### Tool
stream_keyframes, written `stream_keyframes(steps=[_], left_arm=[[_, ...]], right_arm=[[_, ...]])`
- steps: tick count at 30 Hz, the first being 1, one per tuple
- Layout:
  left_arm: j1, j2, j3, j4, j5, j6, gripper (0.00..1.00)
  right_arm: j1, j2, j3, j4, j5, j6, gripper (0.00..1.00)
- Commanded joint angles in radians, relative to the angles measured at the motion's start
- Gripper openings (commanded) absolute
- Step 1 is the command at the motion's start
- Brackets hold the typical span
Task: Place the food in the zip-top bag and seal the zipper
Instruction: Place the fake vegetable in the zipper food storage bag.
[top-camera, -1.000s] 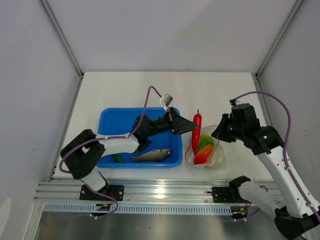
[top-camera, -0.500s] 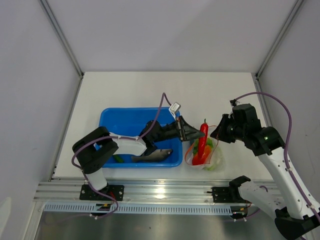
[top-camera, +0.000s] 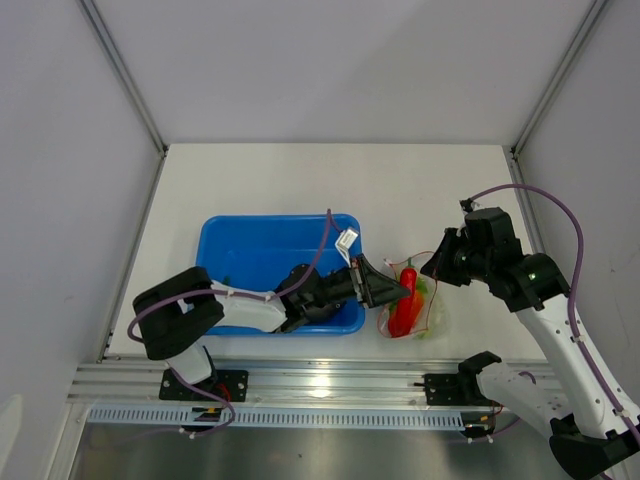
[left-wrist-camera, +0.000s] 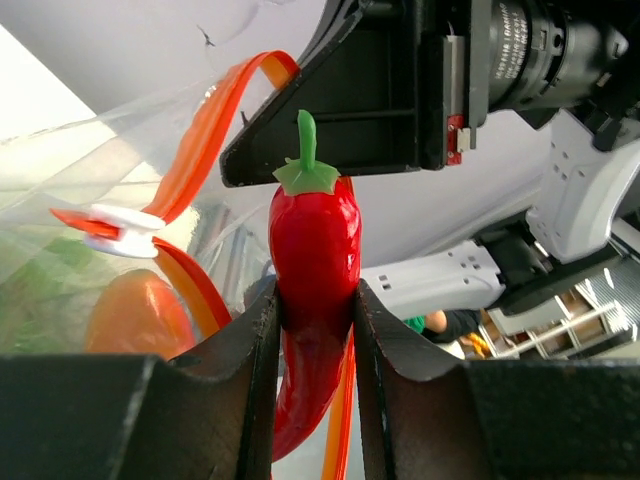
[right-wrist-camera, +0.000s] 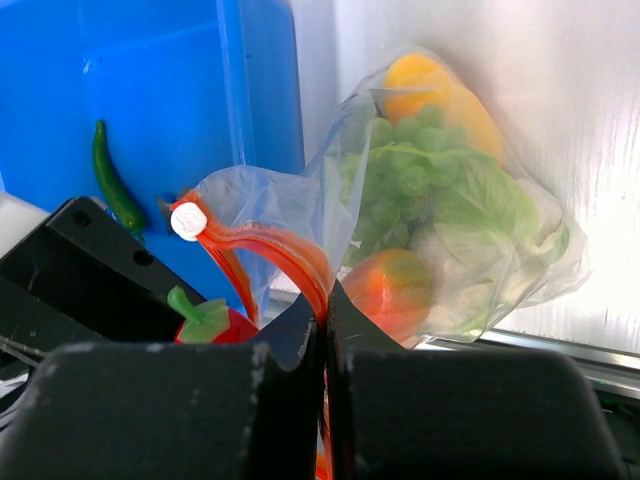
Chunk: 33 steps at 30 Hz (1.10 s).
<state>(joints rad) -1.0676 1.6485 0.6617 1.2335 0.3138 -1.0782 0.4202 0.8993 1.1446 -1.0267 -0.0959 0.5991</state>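
Observation:
My left gripper is shut on the red chili, which stands stem-up at the open mouth of the zip-top bag. The orange zipper loops around the mouth, with a white slider on it. My right gripper is shut on the zipper strip and holds the mouth up. Inside the bag lie a mango, green grapes and a tomato.
The blue tray sits just left of the bag, with my left arm lying across its front right part. A slim dark green vegetable lies in the tray. The metal rail runs along the near table edge.
My left gripper has carried the chili right and down, from just above the bag's mouth to the mouth itself. The right gripper has kept its hold and place.

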Motion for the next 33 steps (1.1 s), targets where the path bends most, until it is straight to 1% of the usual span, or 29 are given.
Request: stream_keyframes(steps=[1,5,6,9,12,13,15,17,19,21,22,23,25,27,28,30,31,33], left_arm=[[-0.032,-0.056,0.002,-0.030,-0.096,0.069,0.01],[-0.061,-0.099,0.041,-0.219,-0.171,0.089,0.01],[-0.068,-0.105,0.050,-0.326,-0.182,0.107,0.00],[-0.080,-0.121,0.088,-0.452,-0.209,0.142,0.01],[-0.078,-0.115,0.131,-0.537,-0.217,0.117,0.01],[-0.080,-0.113,0.141,-0.604,-0.219,0.110,0.01],[-0.080,-0.108,0.185,-0.676,-0.234,0.090,0.01],[-0.080,-0.111,0.211,-0.813,-0.258,0.080,0.01],[-0.080,-0.116,0.263,-0.958,-0.306,0.051,0.01],[-0.078,-0.131,0.280,-1.017,-0.360,0.038,0.01],[-0.080,-0.134,0.297,-1.092,-0.399,0.035,0.02],[-0.080,-0.136,0.323,-1.136,-0.422,0.035,0.09],[-0.080,-0.141,0.340,-1.193,-0.462,0.044,0.13],[-0.080,-0.156,0.322,-1.197,-0.473,0.053,0.30],[-0.078,-0.159,0.319,-1.192,-0.475,0.060,0.49],[-0.083,-0.167,0.332,-1.218,-0.489,0.084,0.58],[-0.091,-0.173,0.337,-1.226,-0.514,0.099,0.67],[-0.100,-0.185,0.366,-1.272,-0.541,0.158,0.73]], right_arm=[[-0.003,-0.005,0.049,0.047,-0.011,0.011,0.00],[-0.004,-0.005,0.053,0.048,-0.011,0.013,0.00],[-0.003,-0.005,0.053,0.047,-0.011,0.014,0.00],[-0.004,-0.007,0.049,0.043,-0.011,0.013,0.00],[-0.004,-0.010,0.050,0.043,-0.014,0.013,0.00],[-0.004,-0.010,0.050,0.043,-0.015,0.014,0.00],[-0.004,-0.013,0.052,0.042,-0.015,0.013,0.00],[-0.003,-0.013,0.055,0.039,-0.011,0.011,0.00],[-0.003,-0.013,0.058,0.036,-0.010,0.013,0.00],[-0.003,-0.016,0.058,0.033,-0.007,0.011,0.00],[-0.004,-0.017,0.058,0.033,-0.007,0.011,0.00],[-0.003,-0.017,0.060,0.033,-0.005,0.013,0.00],[-0.004,-0.019,0.058,0.031,-0.007,0.011,0.00],[-0.003,-0.019,0.057,0.031,-0.008,0.013,0.00],[-0.004,-0.020,0.056,0.031,-0.010,0.011,0.00],[-0.003,-0.020,0.055,0.028,-0.010,0.010,0.00],[-0.004,-0.023,0.053,0.027,-0.008,0.010,0.00],[-0.003,-0.025,0.053,0.025,-0.005,0.010,0.00]])
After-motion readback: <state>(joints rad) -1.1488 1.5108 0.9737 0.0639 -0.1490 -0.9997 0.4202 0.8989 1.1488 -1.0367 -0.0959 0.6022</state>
